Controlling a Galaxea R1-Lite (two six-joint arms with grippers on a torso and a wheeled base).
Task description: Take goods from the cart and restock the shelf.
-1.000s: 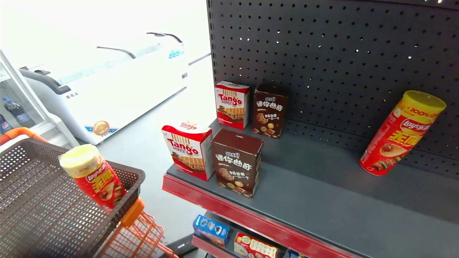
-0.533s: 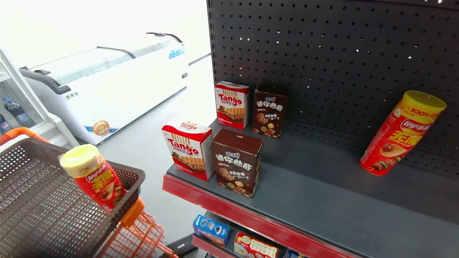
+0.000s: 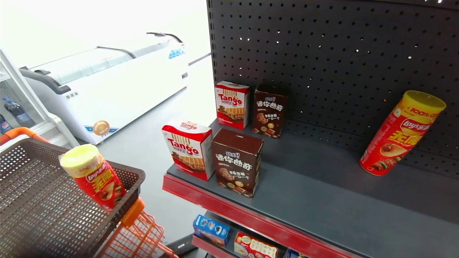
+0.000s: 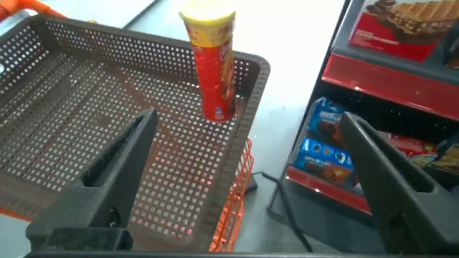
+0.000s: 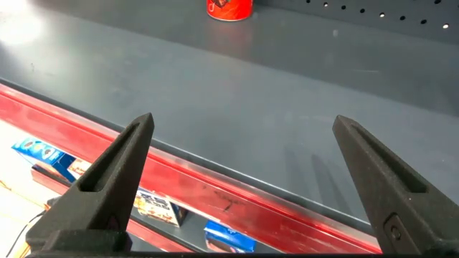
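Standing upright in the corner of the cart (image 3: pixel 138 176) nearest the shelf (image 3: pixel 322 204): chip can (image 4: pixel 213 61), long axis vertical, ahead of the left claw (image 4: pixel 247 125), wide open, empty. Left arm nearer; right claw (image 5: pixel 242 125), likewise open and empty, over shelf.

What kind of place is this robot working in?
Probably a small grocery shop: a shelf stocked with snack boxes, a shopping cart holding a chip can, and a chest freezer behind.
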